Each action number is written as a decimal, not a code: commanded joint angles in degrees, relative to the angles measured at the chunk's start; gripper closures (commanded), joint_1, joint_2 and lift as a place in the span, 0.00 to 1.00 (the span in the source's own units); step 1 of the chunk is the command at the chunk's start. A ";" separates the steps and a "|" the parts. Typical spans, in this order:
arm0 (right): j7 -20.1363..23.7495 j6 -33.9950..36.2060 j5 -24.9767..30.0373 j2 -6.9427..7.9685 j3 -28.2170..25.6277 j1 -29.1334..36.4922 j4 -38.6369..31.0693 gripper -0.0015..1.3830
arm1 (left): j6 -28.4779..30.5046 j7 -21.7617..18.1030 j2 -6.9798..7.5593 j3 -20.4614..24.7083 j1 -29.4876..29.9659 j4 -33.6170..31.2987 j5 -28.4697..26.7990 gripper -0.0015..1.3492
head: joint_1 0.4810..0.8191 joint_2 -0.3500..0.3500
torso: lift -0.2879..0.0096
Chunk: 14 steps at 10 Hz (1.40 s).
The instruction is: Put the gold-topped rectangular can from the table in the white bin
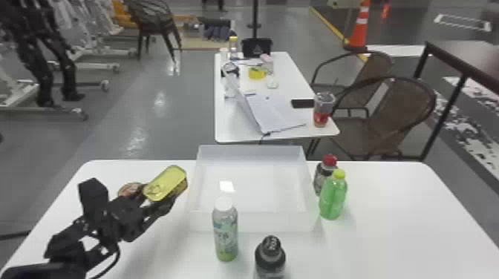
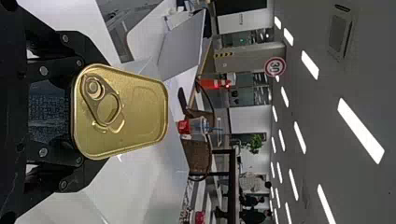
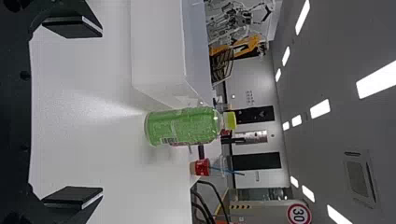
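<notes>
Evidently, in the head view, the left claw [image 1: 159, 198] has the gold-topped rectangular can [image 1: 166, 182] gripped above the surface [image 1: 401, 222], just outside the left wall of the white bin [image 1: 252, 222]. The step in hand looks like carrying it in: best to lift until the can's underside clears that rim, travel sideways to the middle, then lower it gently before letting go. The bin's interior offers ample open floor. Its near edge deserves care, since a white-capped bottle [image 1: 225, 237] stands close in front, with a dark bottle [image 1: 270, 259] nearer the robot; a low approach along there could knock either. A round-topped item [image 1: 128, 189] sits beside the can, so moving away from it seems wise.

In the left wrist view, the can's gold lid and ring pull [image 2: 105, 105] face the camera, the body pinched between the fingers; keeping that grip level should prevent twisting.

In the right wrist view, the right claw [image 3: 100, 112] is spread wide with nothing between its fingers, a green bottle [image 3: 182, 127] standing ahead, beside the bin.
</notes>
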 commanded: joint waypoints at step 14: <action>0.71 0.00 -0.18 0.05 0.09 -1.59 1.32 0.08 | 2.00 -2.80 3.07 -15.28 -17.69 20.61 2.37 0.25 | 0.20 0.50 | 0.63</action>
